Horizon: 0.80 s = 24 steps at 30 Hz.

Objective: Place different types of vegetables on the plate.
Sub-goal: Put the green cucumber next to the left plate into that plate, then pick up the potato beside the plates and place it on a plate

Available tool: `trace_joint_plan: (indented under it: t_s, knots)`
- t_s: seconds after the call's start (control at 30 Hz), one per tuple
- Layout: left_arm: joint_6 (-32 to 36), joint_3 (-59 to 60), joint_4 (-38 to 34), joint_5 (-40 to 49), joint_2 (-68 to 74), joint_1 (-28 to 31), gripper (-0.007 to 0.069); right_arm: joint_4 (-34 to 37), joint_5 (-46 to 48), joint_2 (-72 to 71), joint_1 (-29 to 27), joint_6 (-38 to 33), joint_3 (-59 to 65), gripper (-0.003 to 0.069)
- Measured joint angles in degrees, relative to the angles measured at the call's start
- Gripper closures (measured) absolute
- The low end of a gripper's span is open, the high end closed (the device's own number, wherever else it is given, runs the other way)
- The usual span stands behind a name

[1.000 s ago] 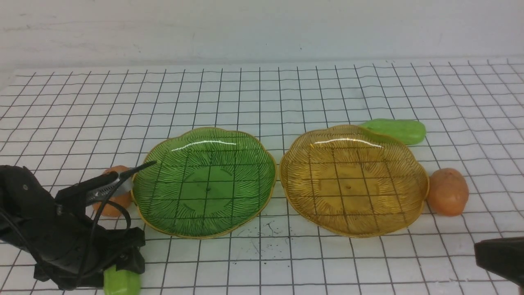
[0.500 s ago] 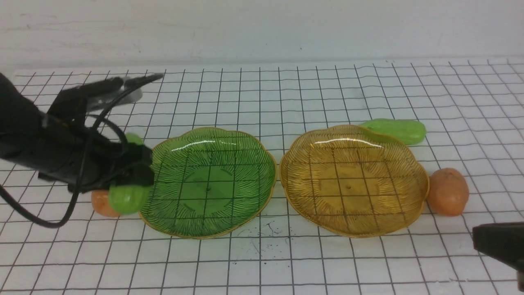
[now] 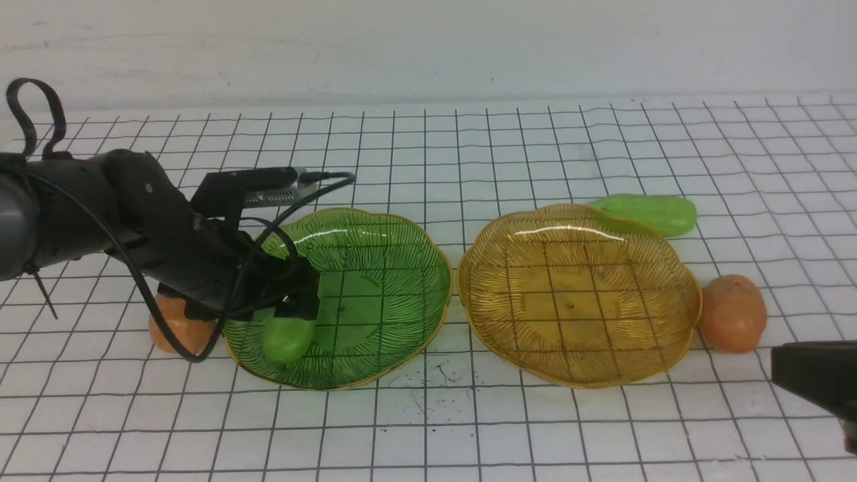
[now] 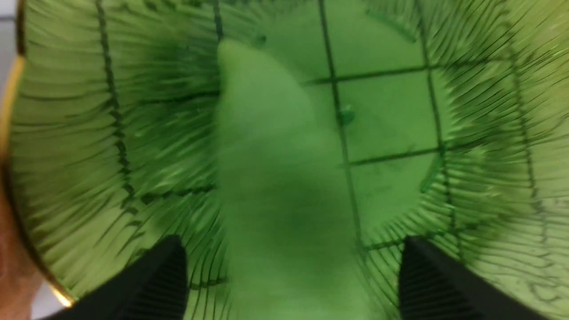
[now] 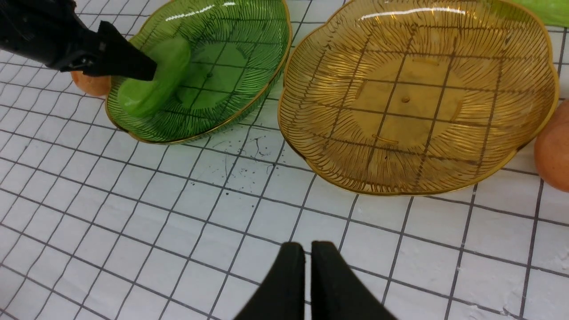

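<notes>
Holding my left tool (image 4: 293, 275) open, I have one cucumber (image 4: 289, 186) between its fingers at the green plate's (image 3: 395, 308) eight o'clock; my right tool (image 5: 307, 249) is closed.

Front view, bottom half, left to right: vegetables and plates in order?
Potato → green plate → amber plate → potato by its right side. Cucumbers left out: each overlaps a plate.

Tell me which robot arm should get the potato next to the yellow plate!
Probably the right arm. Its gripper is empty and on the same side as that potato, while the left gripper is over at the green plate.
</notes>
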Motion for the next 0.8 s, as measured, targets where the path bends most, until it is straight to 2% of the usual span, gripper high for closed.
trace_joint_plan:
  t_s: [0.03,0.1,0.23,0.33,0.37,0.43,0.5,0.6,0.7,0.8]
  knots:
    - [1.0,-0.5,0.1,0.7,0.0,0.0,-0.0021,0.0,0.0,0.0,0.0,0.0,0.0,0.0646]
    - [2.0,-1.7,0.4,2.5,0.0,0.0,-0.0044,0.0,0.0,0.0,0.0,0.0,0.0,0.0646]
    - [0.3,-6.3,4.1,9.0,-0.1,0.0,-0.002,0.0,0.0,0.0,0.0,0.0,0.0,0.0646]
    - [-5.7,-12.0,11.5,15.7,-0.1,0.0,0.0142,0.0,0.1,0.0,0.0,0.0,0.0,0.0646]
    - [-7.4,-13.4,13.8,17.7,-0.1,0.0,0.023,0.0,0.3,0.0,0.0,0.0,0.0,0.0646]
    - [-9.8,-16.6,21.1,21.9,-0.2,0.0,0.0459,0.0,1.0,0.1,0.0,0.0,0.0,0.0646]
    - [-10.7,-18.1,27.2,24.5,-0.2,0.0,0.0572,0.0,1.7,0.1,0.0,0.0,0.0,0.0646]
    - [-11.0,-18.2,29.8,26.7,-0.2,1.2,0.0615,0.0,2.4,0.1,0.0,0.0,0.0,0.0646]
    - [-11.0,-18.3,28.4,27.4,0.1,3.1,0.0611,0.0,2.8,0.1,0.0,0.0,0.0,0.0646]
    - [-10.6,-18.5,24.1,27.6,1.4,7.6,0.061,0.0,3.5,0.1,0.0,0.0,0.0,0.0646]
